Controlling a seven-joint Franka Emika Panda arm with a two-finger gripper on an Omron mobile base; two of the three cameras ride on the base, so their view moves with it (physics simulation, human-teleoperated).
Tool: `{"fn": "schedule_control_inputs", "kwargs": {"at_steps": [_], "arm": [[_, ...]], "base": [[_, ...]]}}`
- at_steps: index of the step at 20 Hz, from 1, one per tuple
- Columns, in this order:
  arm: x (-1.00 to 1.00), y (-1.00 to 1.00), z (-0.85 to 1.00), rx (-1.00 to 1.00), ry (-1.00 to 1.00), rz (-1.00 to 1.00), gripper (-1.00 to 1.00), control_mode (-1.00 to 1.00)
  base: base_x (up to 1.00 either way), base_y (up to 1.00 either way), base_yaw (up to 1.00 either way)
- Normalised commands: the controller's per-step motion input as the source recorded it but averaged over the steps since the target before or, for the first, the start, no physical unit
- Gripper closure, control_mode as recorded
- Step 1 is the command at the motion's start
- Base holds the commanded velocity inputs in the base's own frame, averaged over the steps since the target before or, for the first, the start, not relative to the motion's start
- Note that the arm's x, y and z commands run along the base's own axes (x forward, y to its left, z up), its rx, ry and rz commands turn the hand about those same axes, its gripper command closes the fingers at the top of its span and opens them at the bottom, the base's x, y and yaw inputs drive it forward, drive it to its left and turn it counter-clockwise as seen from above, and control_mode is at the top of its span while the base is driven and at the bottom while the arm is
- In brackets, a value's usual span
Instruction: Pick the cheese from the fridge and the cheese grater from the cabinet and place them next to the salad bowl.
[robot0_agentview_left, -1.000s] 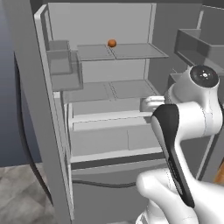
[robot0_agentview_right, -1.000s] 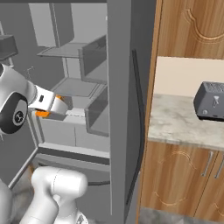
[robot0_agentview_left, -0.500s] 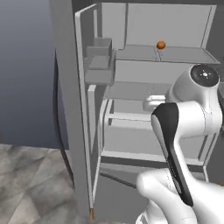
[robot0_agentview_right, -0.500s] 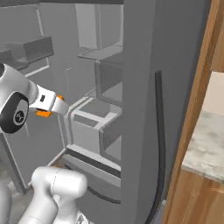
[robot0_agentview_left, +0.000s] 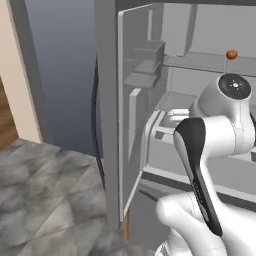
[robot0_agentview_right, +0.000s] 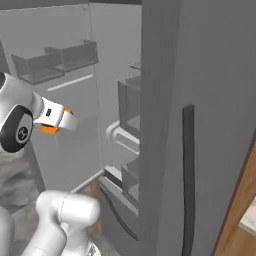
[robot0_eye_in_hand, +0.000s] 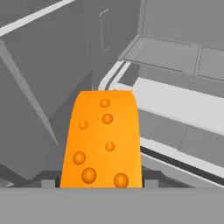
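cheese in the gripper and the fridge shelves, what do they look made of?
Cheese: a smooth, matte orange block dotted with rounded bumps, more like moulded plastic than food, though that may be the rendering. Fridge shelves: pale grey, flat and partly see-through, so probably glass or clear plastic.

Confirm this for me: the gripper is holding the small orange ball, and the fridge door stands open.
Not quite. The gripper is shut on the cheese, an orange wedge with dimples, as the hand view shows. The small orange ball sits on a fridge shelf in the left base view. The door is indeed open.
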Motion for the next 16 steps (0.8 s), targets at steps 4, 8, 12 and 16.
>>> {"fn": "schedule_control_inputs", "kwargs": {"at_steps": [4,8,12,16], "arm": [[0.00,0.00,0.00,0.00,0.00,0.00,1.00,1.00],[0.00,0.00,0.00,0.00,0.00,0.00,1.00,1.00],[0.00,0.00,0.00,0.00,0.00,0.00,1.00,1.00],[0.00,0.00,0.00,0.00,0.00,0.00,1.00,1.00]], "base": [[-0.46,-0.37,0.52],[-0.72,-0.04,0.49],[-0.98,0.07,0.44],[-1.00,0.09,0.48]]}}
